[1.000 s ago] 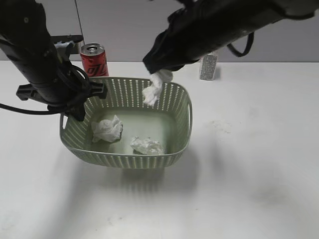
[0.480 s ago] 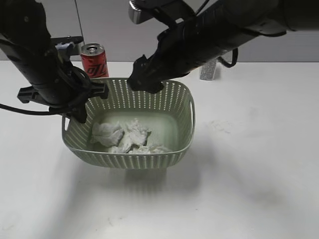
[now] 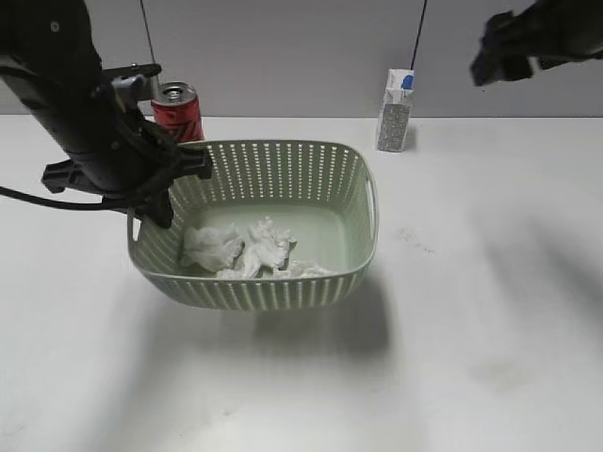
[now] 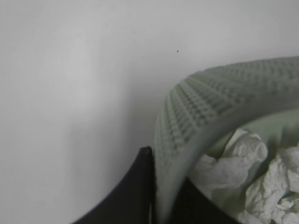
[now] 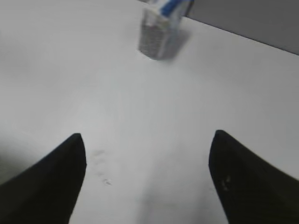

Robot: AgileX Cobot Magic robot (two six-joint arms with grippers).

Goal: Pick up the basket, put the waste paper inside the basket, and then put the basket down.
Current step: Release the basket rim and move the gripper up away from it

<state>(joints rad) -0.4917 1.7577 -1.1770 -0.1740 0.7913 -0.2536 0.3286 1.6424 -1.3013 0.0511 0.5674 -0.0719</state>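
The pale sage-green slotted basket (image 3: 283, 179) hangs tilted in front of the red can (image 3: 178, 109); crumpled white waste paper (image 3: 247, 250) lies bunched on its floor.

Matt plastic basket (image 3: 273, 282) holds crumpled waste paper (image 3: 247, 250).

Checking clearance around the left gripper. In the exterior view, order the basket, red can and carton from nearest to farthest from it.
From the left gripper:
1. The basket: it is clamped on the basket's left wall.
2. The red can: just behind the gripper, at the table's back edge.
3. The carton: far across to the right, beyond the basket, at the back.
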